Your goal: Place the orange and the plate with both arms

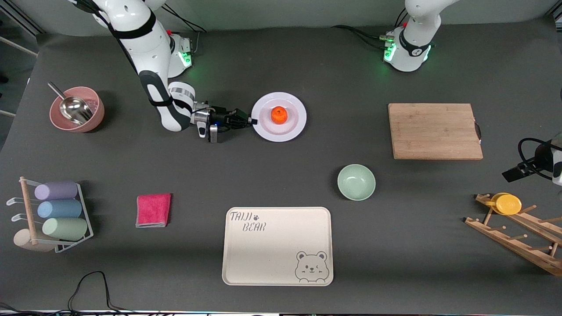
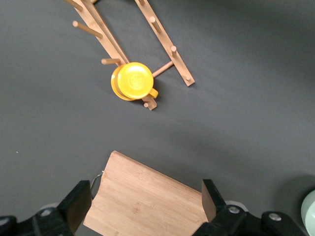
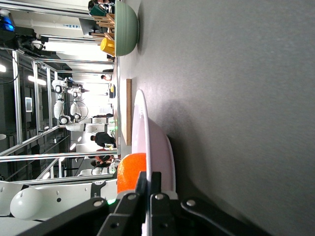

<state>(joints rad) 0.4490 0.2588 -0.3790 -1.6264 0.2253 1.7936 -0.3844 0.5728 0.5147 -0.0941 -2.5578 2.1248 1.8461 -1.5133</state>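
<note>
Your right gripper has its fingers pinched on the plate rim, so the orange rides along; the left gripper waits with fingers wide over the cutting board.

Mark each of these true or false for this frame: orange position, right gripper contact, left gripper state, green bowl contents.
1. The orange sits on the plate. True.
2. The right gripper is shut on the plate's rim. True.
3. The left gripper is closed around the yellow cup. False: it hangs open over the cutting board, and the cup is on the wooden rack.
4. The green bowl holds a metal scoop. False: it is empty; the scoop is in the pink bowl.
</note>
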